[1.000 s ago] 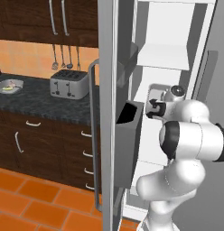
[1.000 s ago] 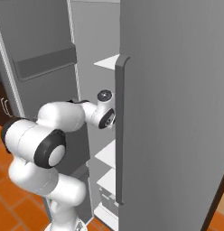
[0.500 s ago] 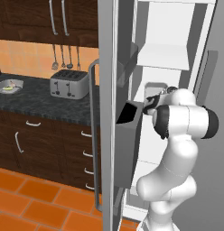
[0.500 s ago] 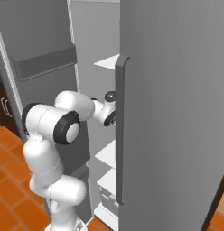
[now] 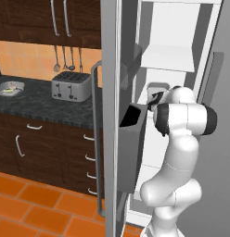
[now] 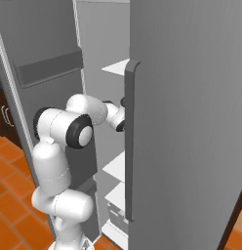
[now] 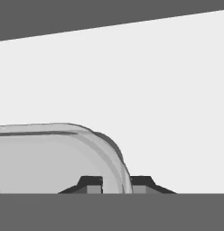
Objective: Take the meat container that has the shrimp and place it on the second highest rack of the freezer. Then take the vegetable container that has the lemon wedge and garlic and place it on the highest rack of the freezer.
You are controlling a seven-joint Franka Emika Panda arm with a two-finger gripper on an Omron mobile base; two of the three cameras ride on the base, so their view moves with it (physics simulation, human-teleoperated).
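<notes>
We see the gripper (image 7: 116, 185) clamped on a container (image 7: 64, 158) rim. The container's contents stay hidden inside the freezer (image 5: 182, 55).

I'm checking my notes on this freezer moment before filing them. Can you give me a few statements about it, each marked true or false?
1. The claw is shut on the rim of a clear container. True.
2. The freezer door is closed. False: it stands open, with the arm reaching into the white interior.
3. A toaster sits on the dark counter. True.
4. The container is resting on the counter. False: it is inside the freezer, in the claw.
</notes>
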